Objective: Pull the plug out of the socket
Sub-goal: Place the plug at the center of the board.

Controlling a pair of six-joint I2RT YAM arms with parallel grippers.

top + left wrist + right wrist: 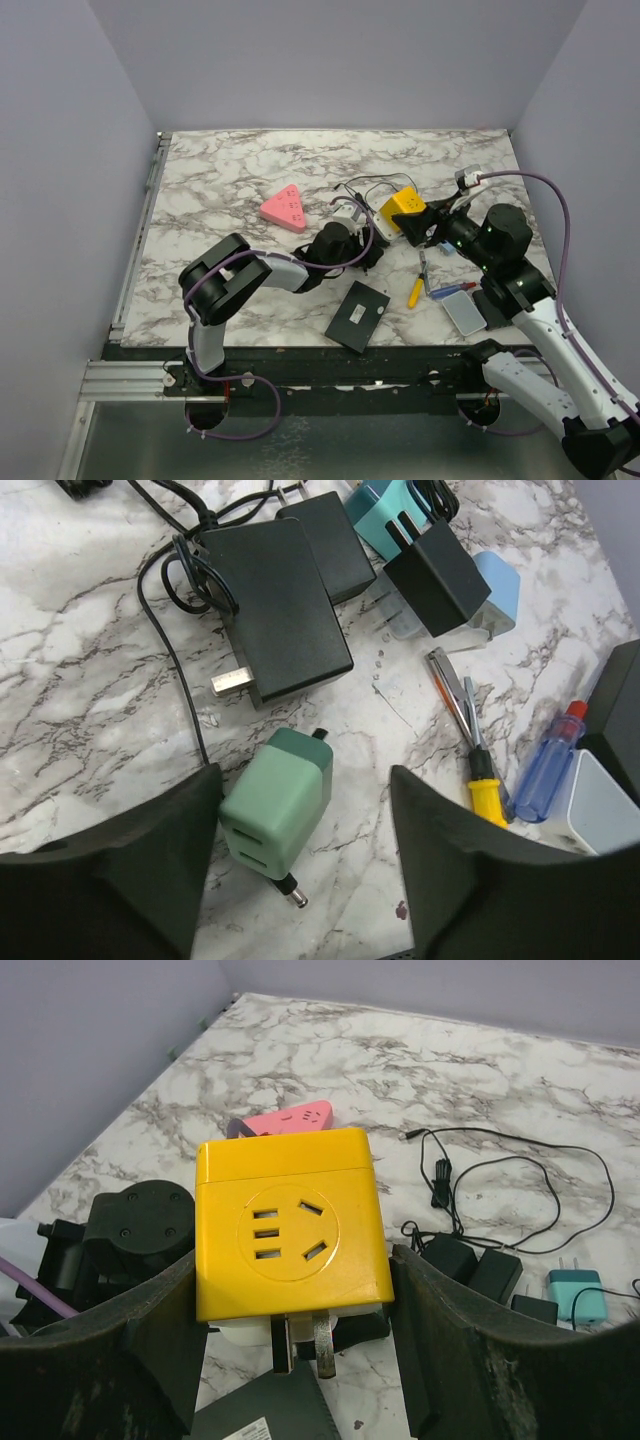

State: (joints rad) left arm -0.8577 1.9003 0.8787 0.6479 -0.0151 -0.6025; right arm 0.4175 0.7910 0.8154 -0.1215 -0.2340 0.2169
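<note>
Left claw: I see the jaws spread low over the marble, gripping nothing.
Green plug: lies on its side on the table between those jaws, lower centre of the left wrist view. It is against or just beside the finger at frame left and clear of the other.
Right claw: pinching the yellow socket, one finger on each flank.
Socket position: centre of the right wrist view, holes facing the camera; right of centre in the top view. Metal prongs show under it; I cannot tell whose.
Nearby: black adapter above the green plug; screwdriver at right; pink strip left of centre in the top view.
</note>
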